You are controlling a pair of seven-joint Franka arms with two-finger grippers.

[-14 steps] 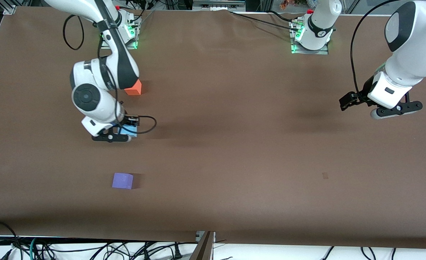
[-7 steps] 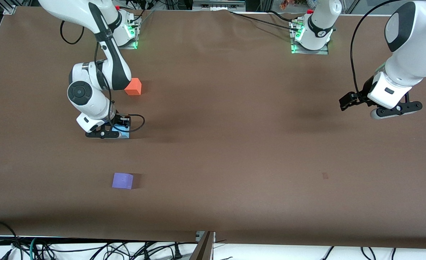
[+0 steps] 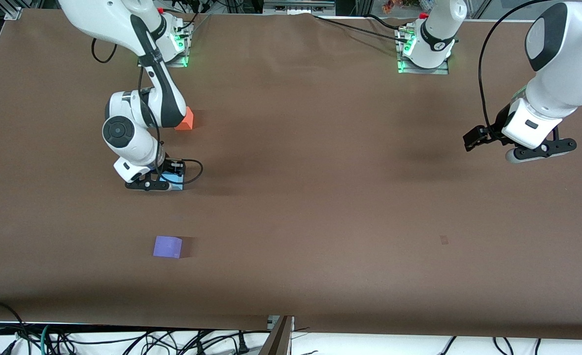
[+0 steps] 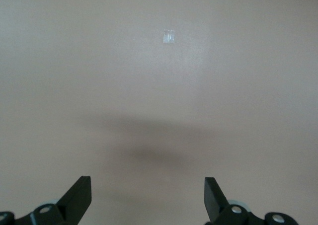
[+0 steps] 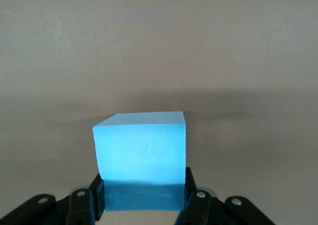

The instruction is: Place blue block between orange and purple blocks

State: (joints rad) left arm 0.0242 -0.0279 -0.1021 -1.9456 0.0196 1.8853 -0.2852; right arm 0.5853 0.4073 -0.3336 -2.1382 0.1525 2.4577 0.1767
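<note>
The right gripper [image 3: 165, 183] has its jaws clenched on the blue block [image 5: 141, 160], roughly midway between the orange block [image 3: 186, 120] and purple block [image 3: 167, 246]; the left gripper [image 4: 148, 197] waits with jaws released.

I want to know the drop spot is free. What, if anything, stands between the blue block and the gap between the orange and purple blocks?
Nothing visible does. The right gripper is shut on the blue block over the bare table between the orange block and the purple block. The left gripper waits open at its own end.
</note>
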